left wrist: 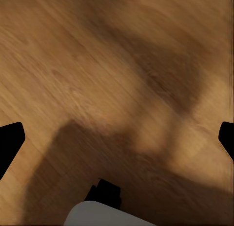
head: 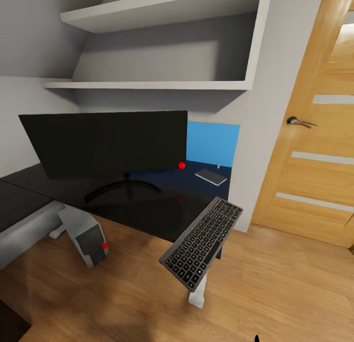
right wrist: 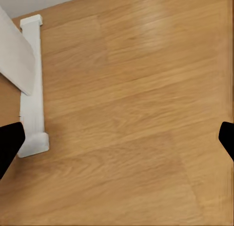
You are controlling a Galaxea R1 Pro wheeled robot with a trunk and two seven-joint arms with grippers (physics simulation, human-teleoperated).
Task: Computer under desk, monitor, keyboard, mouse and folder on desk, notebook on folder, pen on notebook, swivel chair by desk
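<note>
Black desk point(head: 147, 209) fills centre-left, monitor point(head: 105, 143) standing on it. Computer point(head: 88, 239) sits beneath, lower left. Keyboard point(head: 201, 243) hangs tilted off the desk edge, still unplaced. Blue panel point(head: 214, 143) and notebook point(head: 211, 176) sit behind. Both hands gape over floor.

A home study corner is indicated by a desk point(head: 147, 209) with monitor point(head: 105, 143), wall shelves point(head: 162, 10), wooden door point(head: 314, 135) and wood floor point(head: 275, 293).
</note>
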